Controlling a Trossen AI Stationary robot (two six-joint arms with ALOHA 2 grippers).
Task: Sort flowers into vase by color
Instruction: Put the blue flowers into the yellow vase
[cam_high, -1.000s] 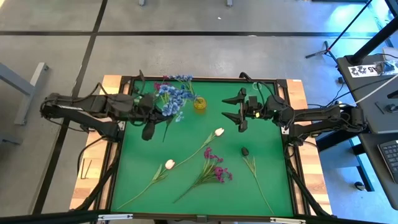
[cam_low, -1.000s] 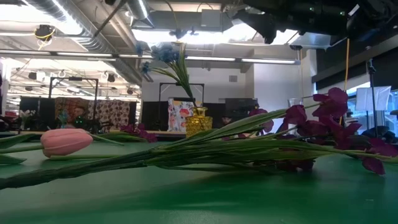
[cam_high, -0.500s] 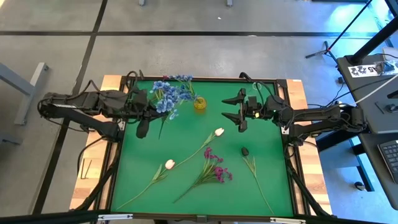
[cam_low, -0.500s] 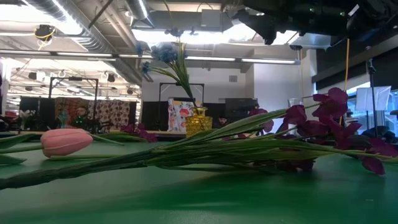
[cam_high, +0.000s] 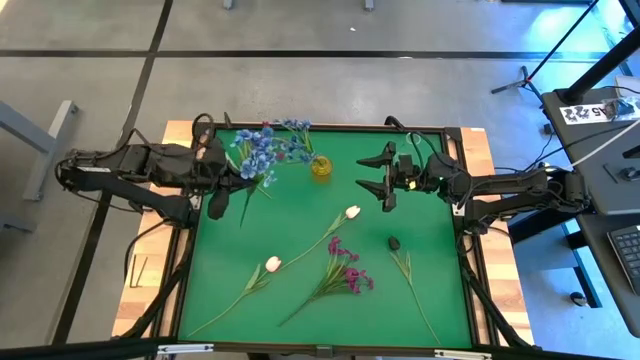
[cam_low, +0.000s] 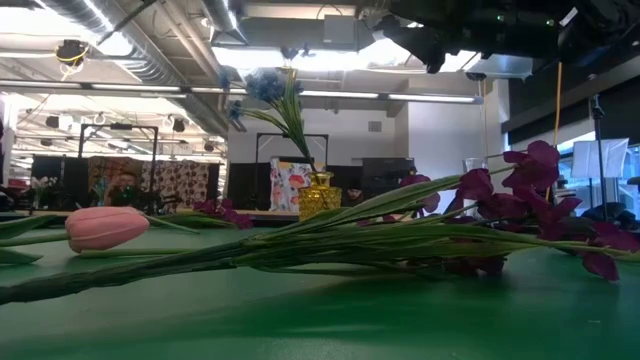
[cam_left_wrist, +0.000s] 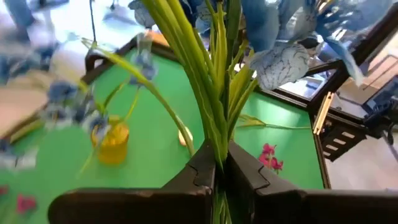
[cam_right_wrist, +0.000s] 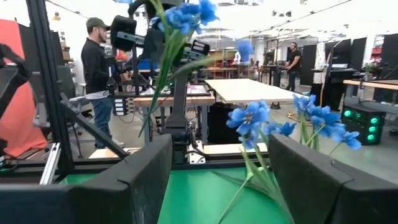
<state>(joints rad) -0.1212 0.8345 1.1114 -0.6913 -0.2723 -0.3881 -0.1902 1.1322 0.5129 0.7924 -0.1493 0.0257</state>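
My left gripper (cam_high: 238, 176) is over the table's far left part, shut on a bunch of blue flowers (cam_high: 256, 152); their blossoms (cam_left_wrist: 281, 55) stand above its fingers. More blue flowers (cam_high: 295, 128) stick by their stems into a small yellow vase (cam_high: 320, 167), also seen in the low view (cam_low: 318, 196). My right gripper (cam_high: 385, 175) hovers open, right of the vase, touching nothing. Two white tulips (cam_high: 352, 212) (cam_high: 272, 264), a magenta bunch (cam_high: 346, 272) and a dark tulip on its green stem (cam_high: 410, 278) lie flat on the green mat. My left gripper pinches the bunch's green stems (cam_left_wrist: 216, 148) between its two shut fingers, which lie across the stems and come level from the table's left. The bunch is lifted clear and stands steeply, blossoms up; the stem ends (cam_right_wrist: 147, 127) hang below the fingers.
A raised dark frame (cam_high: 455, 130) rims the green mat (cam_high: 300, 230). The small dark blossom (cam_high: 395, 242) lies at the head of the dark tulip's stem. The near tulip (cam_low: 105, 228) and magenta blossoms (cam_low: 530, 185) fill the low view. People (cam_right_wrist: 96, 74) stand in the room beyond.
My left gripper has moved toward the table's left edge, away from the yellow vase, carrying the blue bunch with it, still shut on the stems. The right arm and the flowers on the mat have stayed where they were.
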